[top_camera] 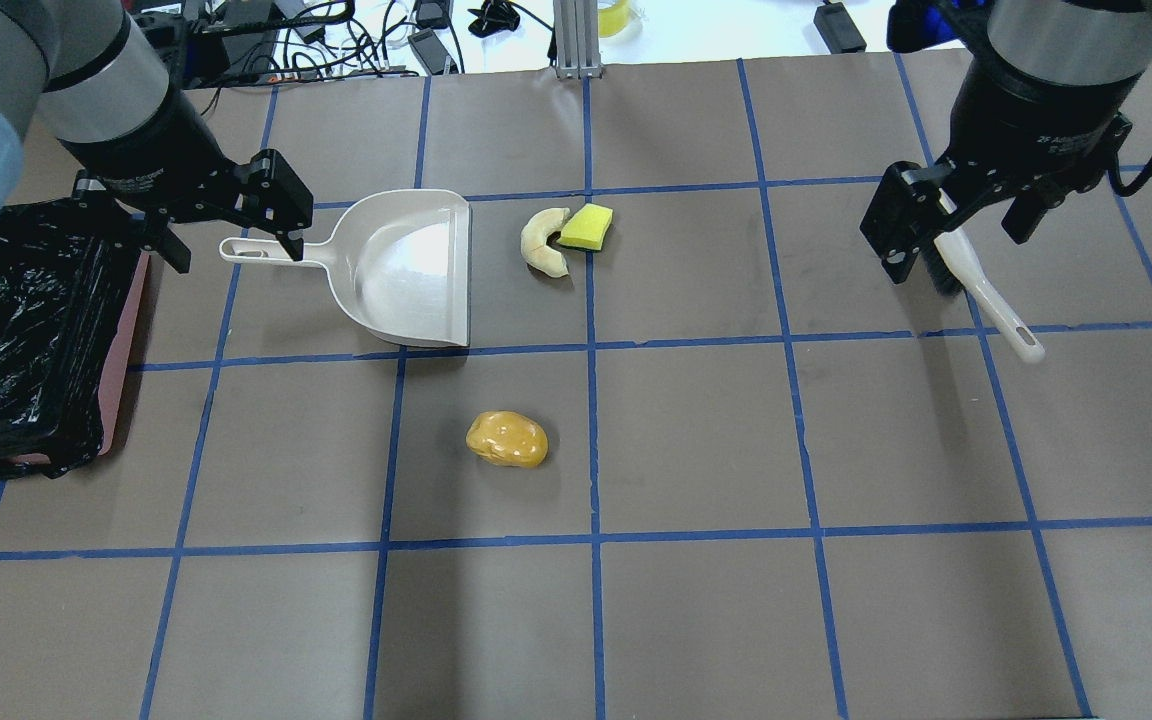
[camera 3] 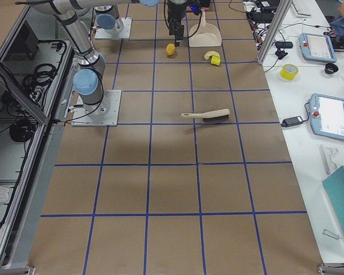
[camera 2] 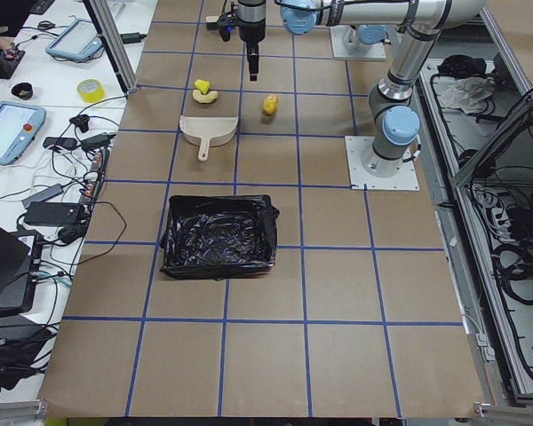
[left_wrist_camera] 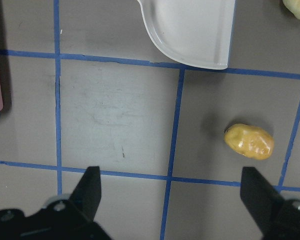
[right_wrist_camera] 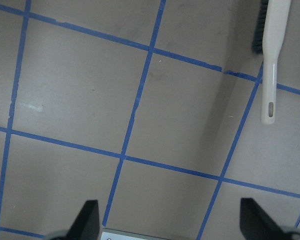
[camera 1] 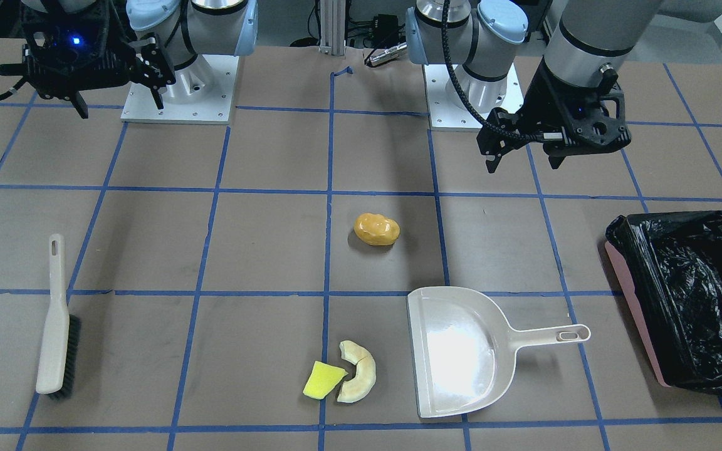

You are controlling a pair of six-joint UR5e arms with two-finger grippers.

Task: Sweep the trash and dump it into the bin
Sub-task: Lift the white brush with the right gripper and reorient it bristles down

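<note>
The orange-yellow lump lies mid-table, also in the left wrist view. The cream crescent and yellow wedge touch each other just beside the mouth of the beige dustpan. The pink bin with its black bag stands beyond the dustpan's handle. The brush lies at the other end of the table. My left gripper is open and empty, raised over bare table on the near side of the dustpan. My right gripper is open and empty, raised over bare table on the near side of the brush.
The table is brown paper with a blue tape grid. The two arm bases stand at the robot's edge. Cables and devices lie beyond the far edge. Open floor lies between the lump and the brush.
</note>
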